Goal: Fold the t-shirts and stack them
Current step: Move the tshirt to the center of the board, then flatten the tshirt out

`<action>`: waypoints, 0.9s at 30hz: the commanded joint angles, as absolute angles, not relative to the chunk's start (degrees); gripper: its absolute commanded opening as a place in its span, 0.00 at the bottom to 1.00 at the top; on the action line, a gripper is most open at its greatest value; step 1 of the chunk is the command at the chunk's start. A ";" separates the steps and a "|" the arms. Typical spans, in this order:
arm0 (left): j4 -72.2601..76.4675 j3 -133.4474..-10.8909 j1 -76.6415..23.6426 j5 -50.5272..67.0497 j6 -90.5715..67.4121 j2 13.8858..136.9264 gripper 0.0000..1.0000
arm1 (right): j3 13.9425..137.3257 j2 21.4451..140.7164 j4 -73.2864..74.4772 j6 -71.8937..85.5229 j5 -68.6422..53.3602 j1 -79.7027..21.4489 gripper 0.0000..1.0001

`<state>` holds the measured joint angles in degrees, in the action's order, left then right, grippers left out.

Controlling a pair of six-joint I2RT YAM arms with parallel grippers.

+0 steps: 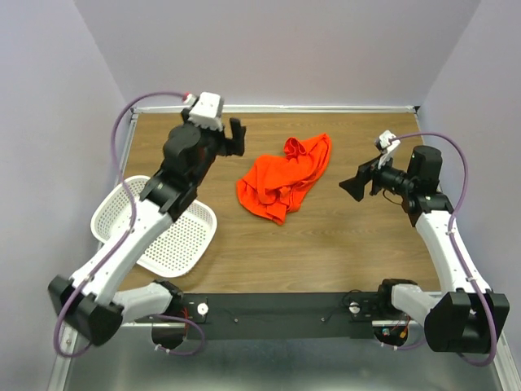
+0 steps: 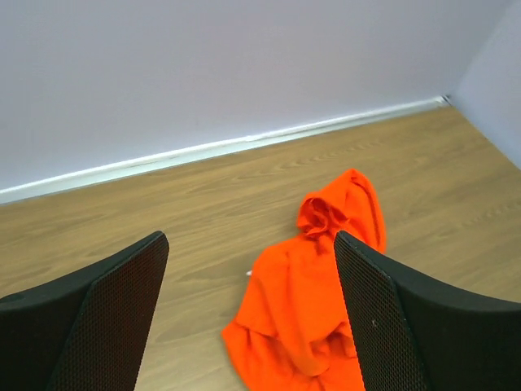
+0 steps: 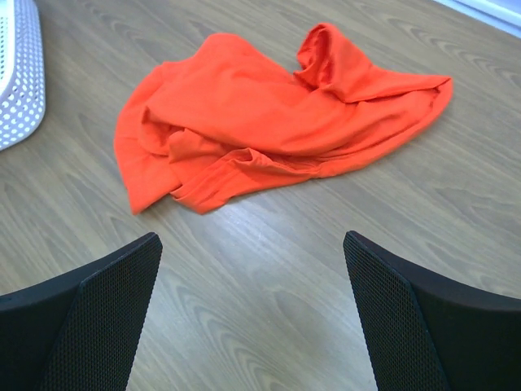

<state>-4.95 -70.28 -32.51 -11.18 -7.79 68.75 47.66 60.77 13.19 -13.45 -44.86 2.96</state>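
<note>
The crumpled t-shirt (image 1: 281,179) lies mid-way across the desk (image 1: 342,252), its long axis running from 1 to 7 o'clock in the top view. It sits at 4 o'clock from the left tool (image 1: 234,137) and 9 o'clock from the right tool (image 1: 352,186), both near. Both tools gape wide, released, touching nothing.
</note>
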 commanded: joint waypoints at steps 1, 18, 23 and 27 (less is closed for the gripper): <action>-3.17 -59.54 -31.64 -15.47 -10.97 62.33 0.91 | 46.76 62.31 14.41 -15.29 -47.99 2.99 1.00; -0.97 -44.30 -31.03 -15.82 -8.79 52.12 0.97 | 45.17 67.23 16.96 -21.44 -58.98 2.99 1.00; -10.74 -45.69 -30.33 -31.20 -28.77 53.78 0.98 | 45.26 67.59 17.23 -21.44 -58.19 2.90 1.00; -24.83 -47.02 -24.80 -30.69 -53.99 55.63 0.98 | 45.44 67.15 17.23 -21.27 -57.75 2.90 1.00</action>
